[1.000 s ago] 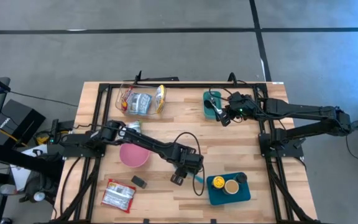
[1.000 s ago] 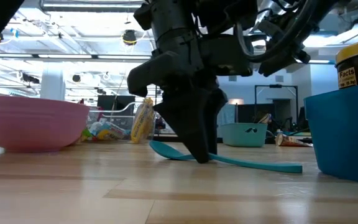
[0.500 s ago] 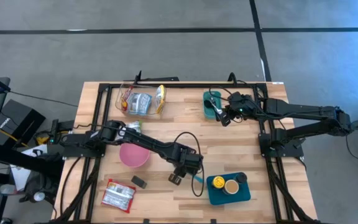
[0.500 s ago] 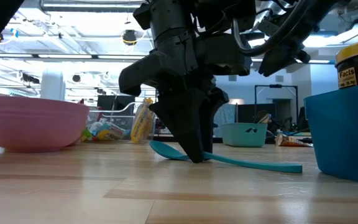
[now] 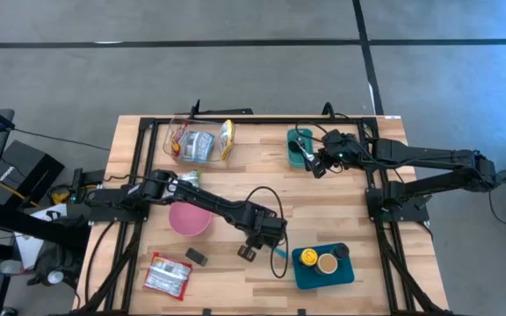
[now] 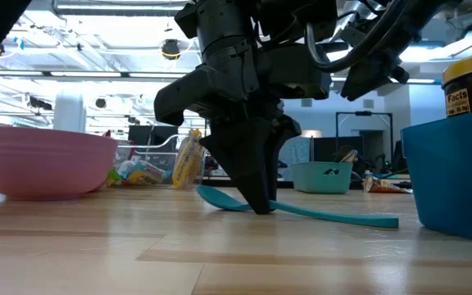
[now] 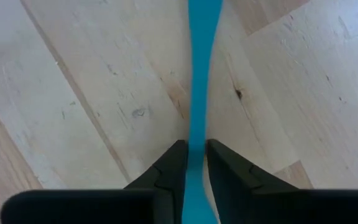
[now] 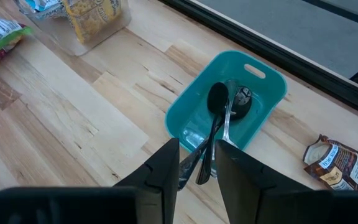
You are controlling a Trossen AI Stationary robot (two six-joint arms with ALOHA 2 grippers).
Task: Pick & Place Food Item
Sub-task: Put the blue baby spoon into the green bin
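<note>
Low in the centre of the high view, the left pincer [image 5: 249,253] stands on the bench [image 5: 227,180], its fingers [image 7: 169,171] drawn narrow against the handle of the teal spoon [image 7: 197,93] lying flat there. The right pincer [image 8: 196,163], slightly apart and empty, hovers over the teal bin [image 8: 269,84] of utensils at upper right.

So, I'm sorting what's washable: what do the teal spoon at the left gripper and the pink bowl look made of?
Teal spoon: probably plastic or silicone, matte, one flat uniform colour with no glint. Pink bowl: likely plastic, smooth and slightly glossy, opaque, thin-rimmed. Neither is certain by look alone.
</note>
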